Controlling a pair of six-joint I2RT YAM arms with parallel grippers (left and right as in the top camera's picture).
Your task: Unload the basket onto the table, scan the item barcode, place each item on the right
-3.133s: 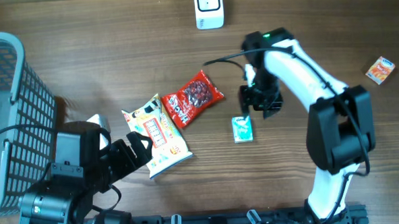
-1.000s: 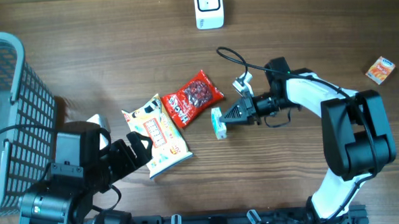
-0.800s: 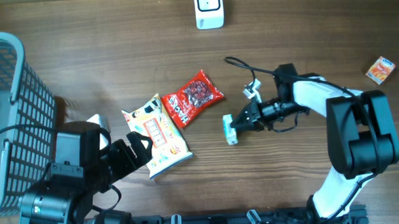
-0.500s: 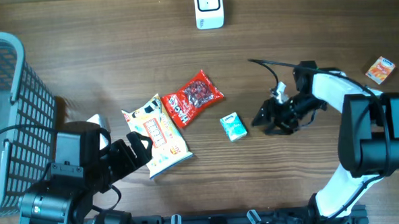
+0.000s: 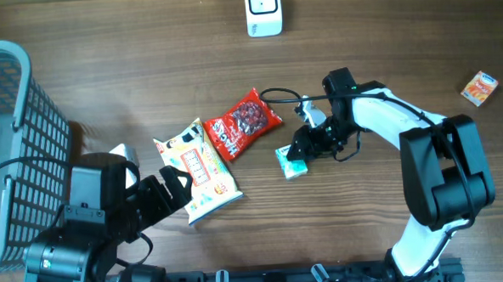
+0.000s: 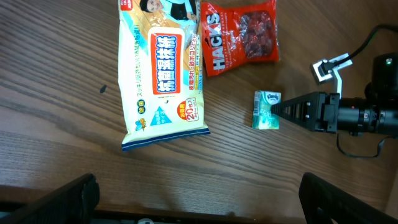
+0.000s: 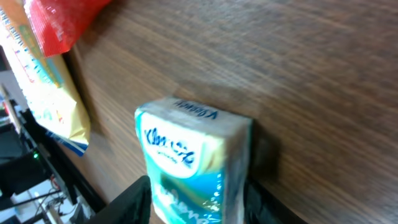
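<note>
The item, a small teal and white tissue pack [image 5: 291, 162], lies on the wooden table right of the red bag. My right gripper [image 5: 302, 151] reaches it from the right. In the right wrist view the pack [image 7: 193, 158] fills the gap between the two black fingers [image 7: 134, 202], which press its sides. A barcode shows on the pack's left end. The left wrist view shows the pack [image 6: 267, 109] with the right gripper [image 6: 287, 111] at its right end. My left gripper [image 6: 199, 199] hangs wide open with nothing in it, near the front left. The white scanner [image 5: 263, 10] stands at the far edge.
A red Hacks candy bag [image 5: 243, 122] and a yellow and blue wipes pack [image 5: 198, 170] lie left of the tissue pack. A grey wire basket [image 5: 13, 126] stands at the left edge. A small orange box [image 5: 479, 88] lies at the far right.
The right gripper let the tissue pack drop flat, drew back to the right, then came back left and closed around it. The left arm has not moved.
</note>
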